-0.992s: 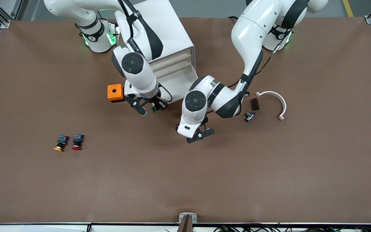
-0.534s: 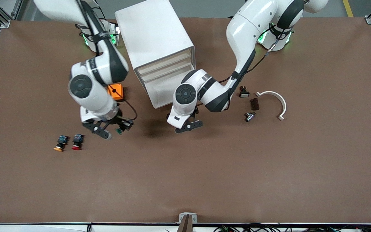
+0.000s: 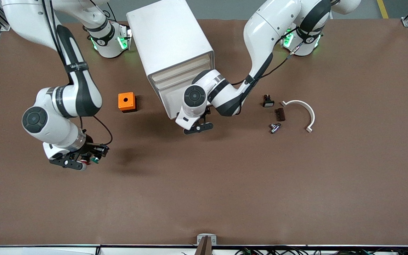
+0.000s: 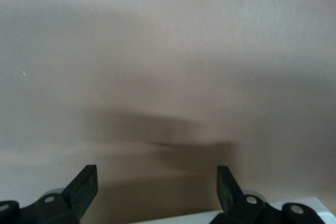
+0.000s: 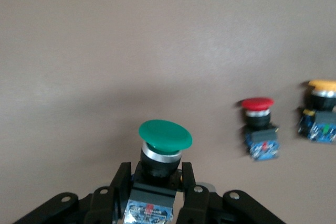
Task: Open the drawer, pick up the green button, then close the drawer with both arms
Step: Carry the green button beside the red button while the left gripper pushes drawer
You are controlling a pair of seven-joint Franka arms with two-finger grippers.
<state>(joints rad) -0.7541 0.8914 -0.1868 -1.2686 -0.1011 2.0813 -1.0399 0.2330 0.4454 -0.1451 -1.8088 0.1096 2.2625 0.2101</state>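
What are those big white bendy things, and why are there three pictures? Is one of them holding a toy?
Those are two robot arms fixed to a brown table. One picture looks down from a high camera across from them. The other two come from small cameras on each arm's wrist, so they show the claws close up.

The right gripper is shut on a green button, a push button, not a toy. It is over the table by a red button and a yellow button.

The left gripper is open and holds nothing. It is right in front of the white cabinet and its drawer.

Also lying on the table: an orange box, a curved white piece and a few small parts.
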